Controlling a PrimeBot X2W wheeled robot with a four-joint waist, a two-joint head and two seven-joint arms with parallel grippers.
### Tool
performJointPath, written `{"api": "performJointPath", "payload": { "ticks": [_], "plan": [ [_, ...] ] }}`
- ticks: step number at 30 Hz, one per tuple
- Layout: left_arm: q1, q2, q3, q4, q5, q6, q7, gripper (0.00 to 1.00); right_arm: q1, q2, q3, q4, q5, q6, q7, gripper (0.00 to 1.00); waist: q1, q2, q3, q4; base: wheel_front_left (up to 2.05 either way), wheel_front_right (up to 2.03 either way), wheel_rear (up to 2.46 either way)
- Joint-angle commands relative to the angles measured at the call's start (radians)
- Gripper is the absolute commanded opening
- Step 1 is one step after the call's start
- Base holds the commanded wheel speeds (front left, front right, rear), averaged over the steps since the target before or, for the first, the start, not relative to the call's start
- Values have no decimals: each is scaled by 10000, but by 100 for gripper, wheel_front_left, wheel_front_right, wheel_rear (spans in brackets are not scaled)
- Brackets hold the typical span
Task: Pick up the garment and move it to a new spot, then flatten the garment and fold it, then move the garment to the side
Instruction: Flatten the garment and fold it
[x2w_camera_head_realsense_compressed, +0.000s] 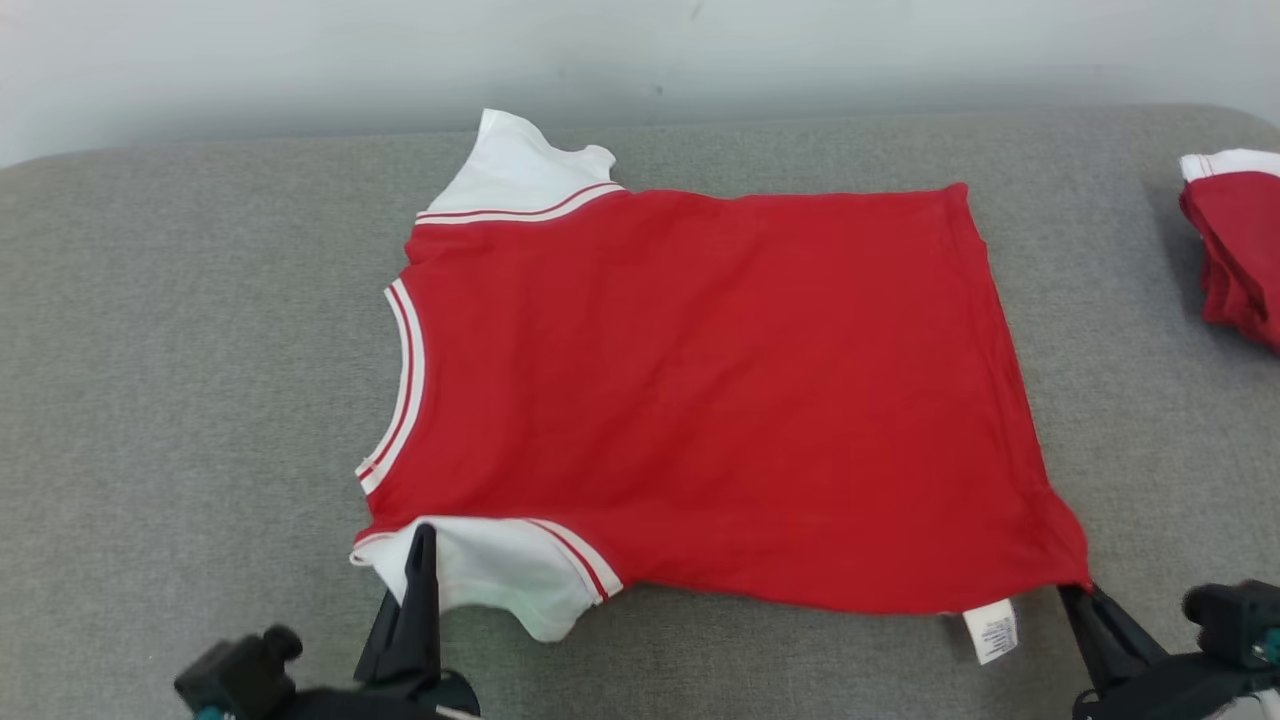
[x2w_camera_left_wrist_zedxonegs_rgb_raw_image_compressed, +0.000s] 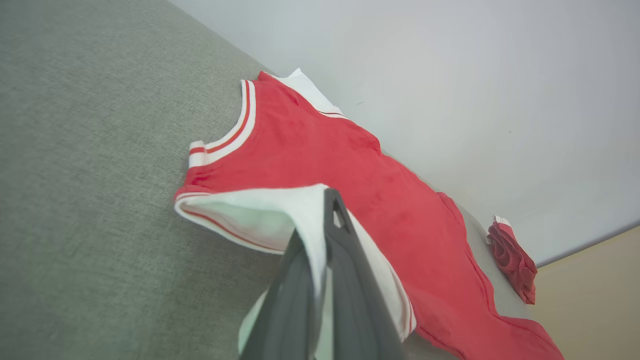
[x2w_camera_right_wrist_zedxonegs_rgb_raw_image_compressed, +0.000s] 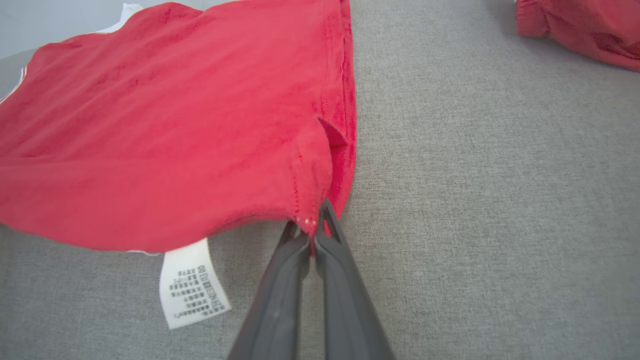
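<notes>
Head view: one garment (x2w_camera_head_realsense_compressed: 700, 390), one bundle (x2w_camera_head_realsense_compressed: 1240, 250).

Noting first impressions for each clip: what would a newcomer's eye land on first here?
A bright red shirt with white sleeves lies spread across the middle of the grey fabric surface. The left gripper is shut on its near white sleeve and the right gripper on its near hem corner, beside a white label. A second red garment sits bunched at the far right edge.
</notes>
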Motion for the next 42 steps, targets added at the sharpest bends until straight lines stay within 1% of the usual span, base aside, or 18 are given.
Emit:
{"api": "performJointPath", "payload": {
  "ticks": [1,6,13,18,20,24,25,26,27,28,32,37,42],
  "plan": [
    [-449,116,15,112,68,-90,176,0,-278,-80,189,67,28,-28,281,0,0,0,113,-165,0,0,0],
    [-1281,228,18,383,18,-182,562,0,-863,-135,356,222,336,-28,654,0,0,0,263,-278,0,0,0],
    [-2827,342,104,1255,-131,-298,1157,0,-2182,-399,648,778,818,-28,964,0,0,0,716,-481,0,0,0],
    [-3915,304,146,2194,-261,-442,1428,0,-3221,-576,887,1411,989,-28,1202,0,0,0,1012,-563,0,0,0],
    [-4490,257,140,2849,-253,-526,1492,0,-3851,-650,1080,1829,1016,-28,1231,0,0,0,1135,-582,0,0,0],
    [-5138,206,215,3726,-259,-626,1362,0,-4619,-708,1348,2451,1000,-28,1071,0,0,0,1200,-574,0,0,0],
    [-5265,192,246,3917,-261,-680,1297,0,-4811,-710,1403,2595,1008,-28,940,26,0,0,1202,-565,0,0,0],
    [-5376,171,273,4094,-251,-711,1221,0,-4942,-726,1478,2735,1010,-28,845,80,0,0,1192,-543,0,0,0],
    [-5463,201,255,4268,-153,-714,1151,59,-5027,-733,1542,2876,1014,-28,745,100,0,0,1175,-525,0,0,0],
    [-5532,231,230,4444,-69,-716,1050,100,-5123,-751,1629,3014,1022,-28,632,100,0,0,1153,-507,0,0,0],
    [-5494,244,204,4980,75,-885,653,100,-5196,-889,1834,3457,1054,-28,139,100,0,0,969,-422,0,0,0],
    [-4925,381,157,5280,253,-1033,146,100,-4693,-1069,1920,3904,1112,-28,-472,100,0,0,565,-309,0,0,0],
    [-4201,520,-72,5344,558,-981,-86,100,-4232,-996,1814,4181,1252,-28,-858,100,0,0,367,-229,0,0,0]
  ]
}}
